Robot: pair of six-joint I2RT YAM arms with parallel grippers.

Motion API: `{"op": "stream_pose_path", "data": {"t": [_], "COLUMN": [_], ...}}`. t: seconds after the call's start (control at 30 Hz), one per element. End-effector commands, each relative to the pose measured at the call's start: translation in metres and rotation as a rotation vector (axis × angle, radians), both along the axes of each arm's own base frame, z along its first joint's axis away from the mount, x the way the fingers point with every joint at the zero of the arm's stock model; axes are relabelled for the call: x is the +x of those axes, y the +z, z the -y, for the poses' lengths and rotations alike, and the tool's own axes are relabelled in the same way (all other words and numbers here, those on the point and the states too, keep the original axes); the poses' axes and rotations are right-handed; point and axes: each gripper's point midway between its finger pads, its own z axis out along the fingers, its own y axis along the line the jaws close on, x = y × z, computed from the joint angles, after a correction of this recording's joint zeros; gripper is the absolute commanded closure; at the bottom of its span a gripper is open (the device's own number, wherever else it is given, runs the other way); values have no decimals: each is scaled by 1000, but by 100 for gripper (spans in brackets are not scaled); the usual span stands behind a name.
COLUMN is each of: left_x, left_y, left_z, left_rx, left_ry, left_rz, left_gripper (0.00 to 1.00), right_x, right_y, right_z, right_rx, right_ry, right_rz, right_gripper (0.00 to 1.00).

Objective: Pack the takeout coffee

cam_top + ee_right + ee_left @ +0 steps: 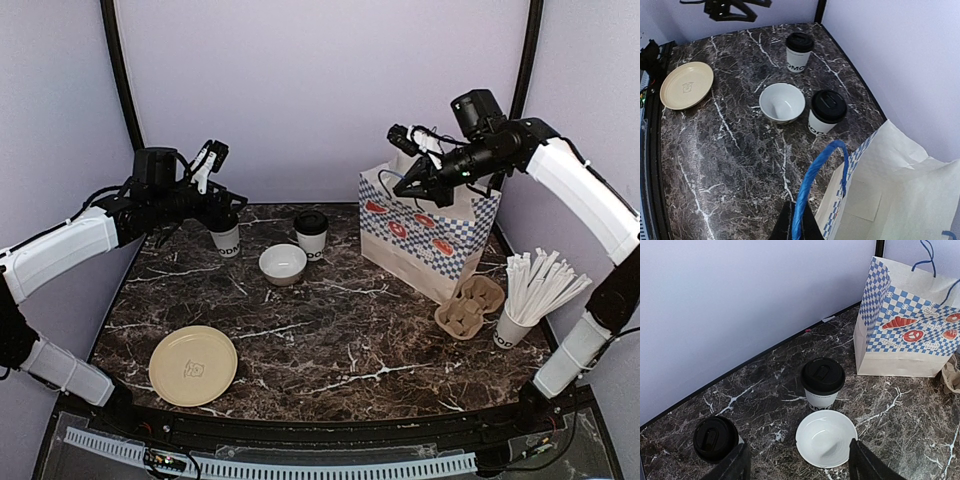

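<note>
- The left gripper hangs with its fingers spread wide over the back left part of the marble tabletop, directly above the left cup.
- The left wrist view shows this black-lidded white paper cup against the outer side of one finger rather than in the gap. The left gripper holds nothing.
- The second cup, also white with a black lid and dark print near its base, stands upright near the middle of the back edge, well apart from both grippers.
- A low white bowl sits just in front of the two cups and between them, touching neither.
- The right gripper is raised above the back right corner, its fingers pressed together on the blue handle of the paper bag.
- The bag, printed with a blue-and-white check and red pastries, stands upright at the back right of the tabletop. The right wrist view shows its mouth open.
- A brown pulp cup carrier lies in front of the bag, toward the right edge.
- Just beside the carrier, at the right edge, stands the stick cup, a white cup bristling with long white sticks.
- A pale yellow plate rests near the front left corner, well apart from everything else.
</note>
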Motion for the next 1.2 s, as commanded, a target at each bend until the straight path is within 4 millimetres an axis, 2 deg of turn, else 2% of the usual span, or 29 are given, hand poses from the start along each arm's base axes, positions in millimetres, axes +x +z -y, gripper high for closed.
{"op": "stream_pose_path", "data": {"t": [0.0, 0.13, 0.3, 0.57, 0.73, 0.87, 0.97, 1.07, 1.17], "left_x": [-1, -1, -3, -33, -56, -77, -94, -98, -104], "left_y": [16, 15, 14, 41, 55, 65, 66, 69, 63], "left_z": [0, 0, 6, 42, 69, 97, 124, 148, 179], "left_rx": [-3, -2, -8, -94, -94, -76, -33, 7, 76], "left_ry": [-9, -9, -46, -261, -372, -471, -528, -557, -591], "left_rz": [30, 29, 24, 63, 71, 94, 100, 128, 152], "left_gripper": [31, 31, 33, 34, 33, 31, 31, 30, 28], "right_x": [-35, -60, -97, -159, -187, -203, -211, -213, -216], "right_y": [4, 1, -12, -24, -31, -25, -18, -15, -15], "right_z": [-14, -21, -26, -32, -34, -33, -31, -29, -26], "right_rx": [-46, -70, -118, -160, -184, -168, -152, -150, -154], "right_ry": [94, 149, 251, 419, 506, 566, 596, 595, 596], "right_rz": [17, 9, -51, -153, -196, -215, -212, -204, -194], "right_gripper": [100, 100, 100, 100, 100, 100, 100, 100, 100]}}
